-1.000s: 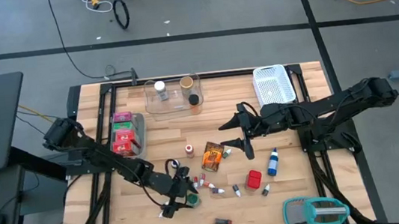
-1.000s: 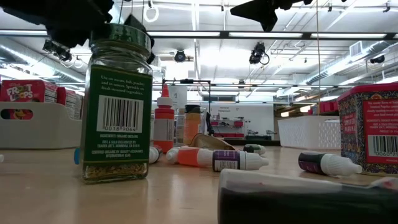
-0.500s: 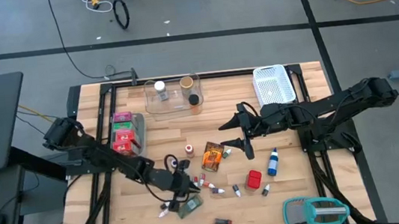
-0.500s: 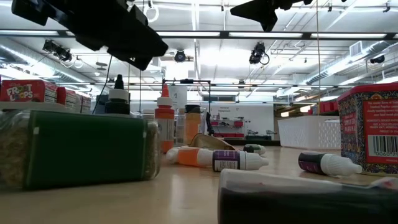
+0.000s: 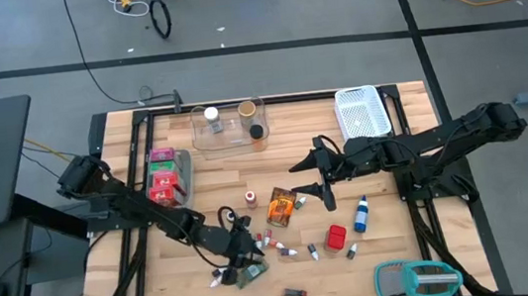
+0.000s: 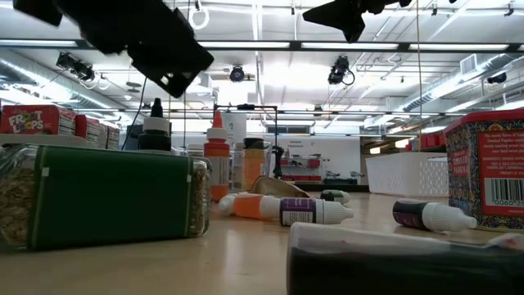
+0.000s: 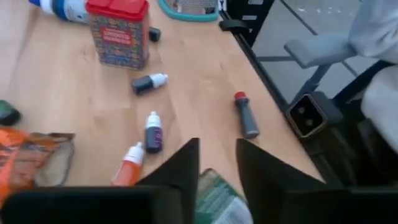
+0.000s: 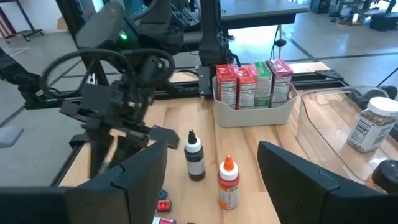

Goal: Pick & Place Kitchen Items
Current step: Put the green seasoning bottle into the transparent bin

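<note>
The green-lidded spice jar (image 6: 102, 195) lies on its side on the wood table (image 5: 388, 184), near the front edge and left of centre; the low view shows its green label side-on with dried herbs behind the glass. The left gripper (image 5: 240, 258) hangs just above it, fingers parted around nothing, the jar's edge showing between the fingertips (image 7: 186, 163) in the left wrist view. Just beside the jar lie small dropper vials: an orange one (image 7: 129, 167), a purple one (image 7: 153, 131) and a dark one (image 7: 148, 83), with a red-capped tube (image 7: 246, 114) apart toward the table edge. Further right stand a red tin (image 5: 336, 236) and a blue bottle (image 5: 360, 214) lying flat; an orange packet (image 5: 281, 207) sits at mid-table. The right gripper (image 5: 324, 175) hovers above mid-table beside the packet, fingers spread wide and empty. A grey bin (image 5: 170, 178) at the left holds red, pink and green boxes (image 8: 254, 83); the clear tray (image 5: 229, 129) at the back holds short jars. A white mesh basket (image 5: 361, 111) sits at the back right, a teal-and-grey gadget (image 5: 416, 278) at the front right corner.
</note>
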`<state>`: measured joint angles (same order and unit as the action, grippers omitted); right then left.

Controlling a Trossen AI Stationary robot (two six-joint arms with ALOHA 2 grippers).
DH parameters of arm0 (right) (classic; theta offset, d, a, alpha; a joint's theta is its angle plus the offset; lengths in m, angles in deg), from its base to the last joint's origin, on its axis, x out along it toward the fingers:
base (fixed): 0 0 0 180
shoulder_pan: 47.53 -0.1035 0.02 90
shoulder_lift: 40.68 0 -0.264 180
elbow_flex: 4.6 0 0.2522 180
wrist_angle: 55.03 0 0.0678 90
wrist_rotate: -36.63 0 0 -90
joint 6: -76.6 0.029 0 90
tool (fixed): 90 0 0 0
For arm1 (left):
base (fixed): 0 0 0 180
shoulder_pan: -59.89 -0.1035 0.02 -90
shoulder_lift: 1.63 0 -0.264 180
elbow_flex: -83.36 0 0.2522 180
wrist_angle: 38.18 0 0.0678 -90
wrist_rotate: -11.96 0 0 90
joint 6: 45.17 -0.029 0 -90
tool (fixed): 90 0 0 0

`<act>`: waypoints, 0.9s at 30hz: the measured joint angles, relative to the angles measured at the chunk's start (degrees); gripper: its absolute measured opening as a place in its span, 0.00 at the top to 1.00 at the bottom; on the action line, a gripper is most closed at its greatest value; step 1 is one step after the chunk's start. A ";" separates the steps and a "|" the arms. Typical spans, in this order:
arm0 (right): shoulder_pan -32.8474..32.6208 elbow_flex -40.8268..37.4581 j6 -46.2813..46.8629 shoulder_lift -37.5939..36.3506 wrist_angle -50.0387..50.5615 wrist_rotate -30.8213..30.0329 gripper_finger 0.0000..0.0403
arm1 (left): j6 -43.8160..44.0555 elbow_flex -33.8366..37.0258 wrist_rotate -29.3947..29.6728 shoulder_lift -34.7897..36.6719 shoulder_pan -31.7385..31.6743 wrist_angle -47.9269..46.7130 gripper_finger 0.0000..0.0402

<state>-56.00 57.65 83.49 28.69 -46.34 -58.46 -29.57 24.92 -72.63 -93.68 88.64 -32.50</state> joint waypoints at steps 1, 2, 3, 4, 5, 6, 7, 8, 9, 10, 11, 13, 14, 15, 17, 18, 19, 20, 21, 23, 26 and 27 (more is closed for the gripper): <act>0.01 0.00 -0.20 0.00 0.00 0.00 0.35 | 1.06 -1.16 -0.02 0.00 0.35 -1.93 0.66; 0.02 0.00 -0.46 0.00 -0.11 -0.01 0.35 | 2.25 -2.64 0.34 0.00 0.75 -4.78 0.63; 0.02 0.00 -1.04 0.00 -0.36 -0.01 0.35 | 3.67 -4.30 1.39 0.00 1.27 -8.36 0.59; 0.02 0.00 -1.85 0.00 -0.57 -0.01 0.35 | 4.78 -6.10 3.06 0.00 1.91 -12.37 0.56; 0.02 0.00 -2.84 0.00 -0.83 -0.01 0.35 | 5.37 -8.15 4.67 0.00 2.60 -16.61 0.53; 0.02 0.00 -3.69 0.00 -1.05 -0.01 0.35 | 6.35 -10.33 6.28 0.00 3.32 -20.68 0.50; 0.01 0.00 -4.58 0.00 -1.36 -0.03 0.35 | 7.85 -12.49 8.20 0.00 3.99 -24.93 0.48; 0.02 0.00 -5.54 0.00 -1.65 -0.01 0.35 | 10.43 -14.39 10.20 0.00 4.67 -29.11 0.45; 0.02 0.00 -6.25 0.00 -1.93 -0.04 0.35 | 13.68 -15.98 12.16 0.00 5.34 -32.74 0.43; 0.02 0.00 -7.01 0.00 -2.27 -0.05 0.35 | 17.61 -17.18 13.64 0.00 5.93 -35.42 0.42; 0.02 0.00 -7.82 0.00 -2.57 -0.06 0.35 | 21.69 -18.00 14.62 0.00 6.53 -36.97 0.40; 0.00 0.00 -9.52 0.00 -2.88 -0.19 0.35 | 28.96 -18.56 15.14 0.00 7.66 -37.21 0.38; 0.02 0.00 -10.54 0.00 -2.94 -0.21 0.35 | 32.37 -18.56 15.13 0.00 8.21 -37.41 0.37; 0.02 0.00 -11.60 0.00 -3.10 -0.21 0.35 | 35.47 -18.54 15.13 -0.12 8.77 -37.69 0.36; 0.02 0.00 -13.75 0.00 -3.72 -0.21 0.35 | 40.11 -18.54 14.71 -1.14 9.72 -37.44 0.35; 0.02 0.00 -14.94 0.00 -4.21 -0.21 0.35 | 41.84 -18.52 14.52 -1.74 10.37 -38.15 0.35; 0.02 0.00 -16.33 0.00 -4.87 -0.19 0.35 | 43.60 -18.52 14.42 -2.53 10.84 -38.25 0.35; 0.02 0.00 -17.74 0.00 -5.59 -0.19 0.35 | 45.40 -18.52 14.49 -3.55 11.28 -37.84 0.35; 0.02 0.00 -19.28 0.00 -6.37 -0.21 0.35 | 47.26 -18.54 14.13 -4.61 11.73 -37.86 0.35; 0.02 0.00 -22.28 0.00 -8.45 -0.40 0.35 | 49.34 -18.52 12.30 -7.12 12.50 -37.94 0.35; 0.02 0.00 -26.10 0.00 -10.51 -0.43 0.35 | 51.55 -18.52 9.86 -9.84 13.05 -39.05 0.35; 0.02 0.00 -27.10 0.00 -10.86 -0.43 0.35 | 52.27 -18.54 9.39 -10.55 13.09 -38.83 0.35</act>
<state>-55.98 57.65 56.39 28.69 -57.19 -58.89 22.69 6.38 -63.24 -104.23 101.73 -71.32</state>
